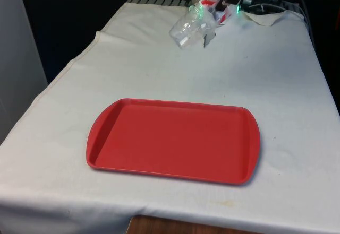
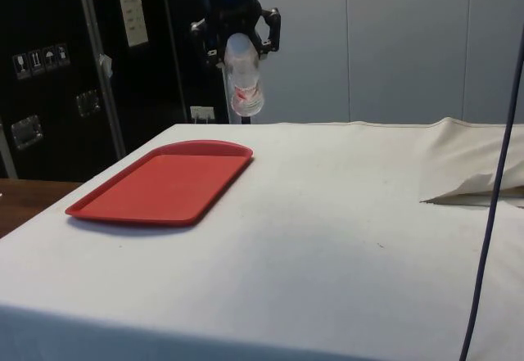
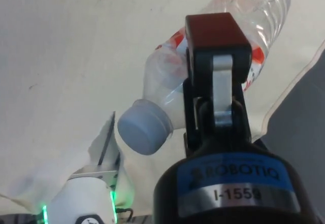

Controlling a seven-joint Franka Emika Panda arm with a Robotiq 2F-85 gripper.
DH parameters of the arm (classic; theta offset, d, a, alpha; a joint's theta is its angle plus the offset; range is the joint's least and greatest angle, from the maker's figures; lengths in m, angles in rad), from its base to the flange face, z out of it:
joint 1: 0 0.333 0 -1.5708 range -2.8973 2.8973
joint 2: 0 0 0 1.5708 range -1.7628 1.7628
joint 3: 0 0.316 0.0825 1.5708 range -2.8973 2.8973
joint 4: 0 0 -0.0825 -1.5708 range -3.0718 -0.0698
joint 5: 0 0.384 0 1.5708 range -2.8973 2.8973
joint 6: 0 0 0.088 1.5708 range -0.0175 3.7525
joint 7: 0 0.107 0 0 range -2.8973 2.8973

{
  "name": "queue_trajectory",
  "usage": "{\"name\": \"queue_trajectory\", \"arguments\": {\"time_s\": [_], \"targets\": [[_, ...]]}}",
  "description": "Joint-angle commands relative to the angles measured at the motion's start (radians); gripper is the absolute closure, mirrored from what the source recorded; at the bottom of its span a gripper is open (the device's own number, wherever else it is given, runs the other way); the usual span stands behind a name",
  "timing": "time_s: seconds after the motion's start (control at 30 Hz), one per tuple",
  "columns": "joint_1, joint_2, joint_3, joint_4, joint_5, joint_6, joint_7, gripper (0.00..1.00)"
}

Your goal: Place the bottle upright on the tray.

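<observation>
The gripper (image 2: pixel 237 38) has the clear plastic bottle (image 1: pixel 192 26) clamped between its fingers, up in the air over the far end of the table (image 1: pixel 276 85), at about one o'clock from the red tray (image 1: pixel 106 138) in the front view. In the front view the bottle hangs at a slant, its base swung toward the front view's left; the wrist view puts the pale cap (image 3: pixel 143 127) on the wrist's side of the grip, with the fingers closed across the shoulder by the red-and-white label (image 3: pixel 172 43) (the side view makes it look nearly vertical, so trust the front view for the tilt).

The step in hand looks like the carry to the tray. To do it well, the arm should travel toward the camera side, hold its height until the bottle is over the flat floor of the tray and not its raised rim, and rotate the wrist so the base faces straight down before descending. A light empty bottle tips easily, so the base should meet the tray squarely before the fingers let go.

Around it: rumpled cloth (image 2: pixel 471 189) and dark cables (image 1: pixel 271 0) near the table's far edge, at roughly three o'clock from the bottle in the front view. Nothing lies between the bottle and the tray on the white cloth.
</observation>
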Motion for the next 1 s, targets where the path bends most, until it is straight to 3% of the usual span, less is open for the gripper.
{"name": "queue_trajectory", "arguments": {"time_s": [0.0, 0.53, 0.57, 0.67, 0.97], "targets": [[-0.002, 0.001, -0.003, 0.003, 0.017, 0.011, -0.012, 1.00], [-0.002, 0.008, -0.029, 0.023, 0.156, 0.016, -0.064, 1.00], [-0.001, 0.004, -0.027, 0.020, 0.140, 0.006, -0.054, 1.00], [-0.002, 0.011, -0.035, 0.029, 0.191, 0.018, -0.078, 1.00], [-0.002, 0.020, -0.048, 0.042, 0.265, 0.025, -0.105, 1.00]]}}
